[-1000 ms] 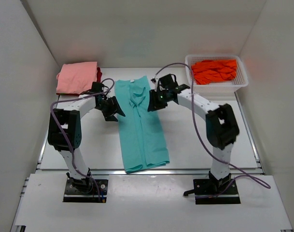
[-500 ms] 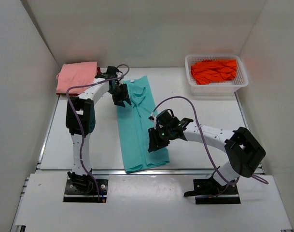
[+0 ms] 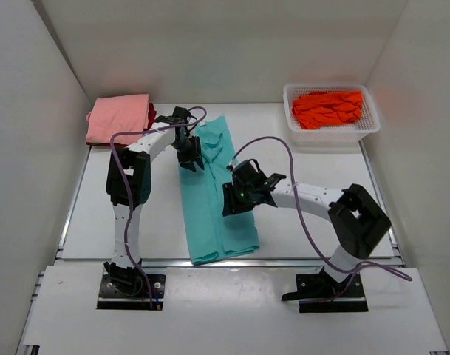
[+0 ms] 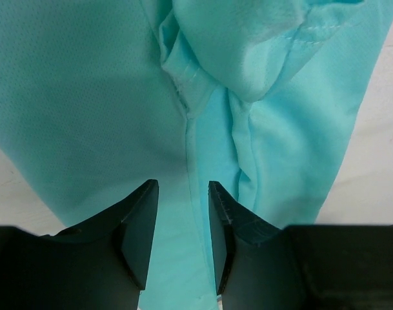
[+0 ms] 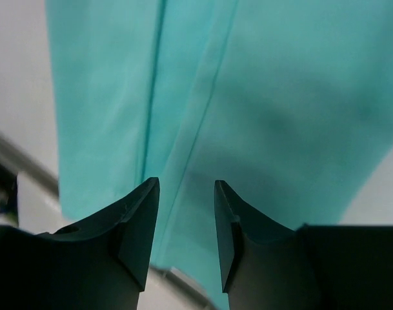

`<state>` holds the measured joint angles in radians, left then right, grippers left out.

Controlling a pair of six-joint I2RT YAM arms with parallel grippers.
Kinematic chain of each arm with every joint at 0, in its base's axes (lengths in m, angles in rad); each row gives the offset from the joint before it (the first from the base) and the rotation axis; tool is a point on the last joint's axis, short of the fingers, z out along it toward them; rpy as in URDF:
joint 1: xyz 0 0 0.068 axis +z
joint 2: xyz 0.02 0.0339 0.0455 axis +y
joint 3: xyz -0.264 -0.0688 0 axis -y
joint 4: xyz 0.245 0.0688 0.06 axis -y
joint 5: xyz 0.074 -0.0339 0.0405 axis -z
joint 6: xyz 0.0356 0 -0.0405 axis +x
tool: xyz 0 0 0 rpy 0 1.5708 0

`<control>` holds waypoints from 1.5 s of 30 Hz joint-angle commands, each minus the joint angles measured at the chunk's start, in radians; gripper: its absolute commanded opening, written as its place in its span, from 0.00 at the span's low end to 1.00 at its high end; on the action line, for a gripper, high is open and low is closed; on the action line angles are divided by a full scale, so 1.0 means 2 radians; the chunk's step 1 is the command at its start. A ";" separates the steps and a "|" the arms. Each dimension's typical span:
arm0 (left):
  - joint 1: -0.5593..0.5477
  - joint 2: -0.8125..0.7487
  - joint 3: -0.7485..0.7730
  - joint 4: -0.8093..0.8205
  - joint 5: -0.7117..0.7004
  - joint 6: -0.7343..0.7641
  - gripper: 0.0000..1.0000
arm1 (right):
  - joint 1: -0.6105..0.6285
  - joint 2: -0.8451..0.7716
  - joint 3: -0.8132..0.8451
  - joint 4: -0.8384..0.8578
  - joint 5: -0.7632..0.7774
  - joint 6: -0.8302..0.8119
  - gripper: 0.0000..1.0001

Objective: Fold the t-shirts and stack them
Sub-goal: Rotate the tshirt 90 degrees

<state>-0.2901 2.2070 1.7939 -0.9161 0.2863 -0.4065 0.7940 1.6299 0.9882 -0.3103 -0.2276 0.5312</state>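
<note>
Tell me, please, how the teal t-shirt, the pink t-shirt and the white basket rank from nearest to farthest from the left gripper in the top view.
From the left gripper:
1. teal t-shirt, directly beneath it, mid-table.
2. pink t-shirt, in the far left corner.
3. white basket, in the far right corner.

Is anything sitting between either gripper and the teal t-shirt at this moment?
Nothing visible does. The left gripper and the right gripper are both open directly over the teal t-shirt, and each wrist view shows teal cloth between the fingers. Whether the tips touch the cloth cannot be told.
</note>
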 commanded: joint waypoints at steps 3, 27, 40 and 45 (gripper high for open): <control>0.014 -0.053 -0.053 0.018 0.003 -0.009 0.48 | -0.036 0.069 0.108 -0.002 0.070 -0.054 0.38; 0.077 -0.155 -0.205 0.073 0.052 -0.015 0.51 | -0.024 0.211 0.252 -0.053 0.057 -0.076 0.23; 0.080 -0.162 -0.227 0.081 0.053 -0.014 0.53 | -0.011 0.201 0.260 -0.058 0.048 -0.095 0.00; 0.076 -0.161 -0.235 0.085 0.055 -0.015 0.54 | -0.002 0.201 0.265 -0.056 0.039 -0.100 0.00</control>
<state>-0.1341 1.9556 1.3392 -0.7715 0.3786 -0.4454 0.7708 2.0464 1.4757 -0.4339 -0.1352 0.3542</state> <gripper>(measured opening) 0.534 0.004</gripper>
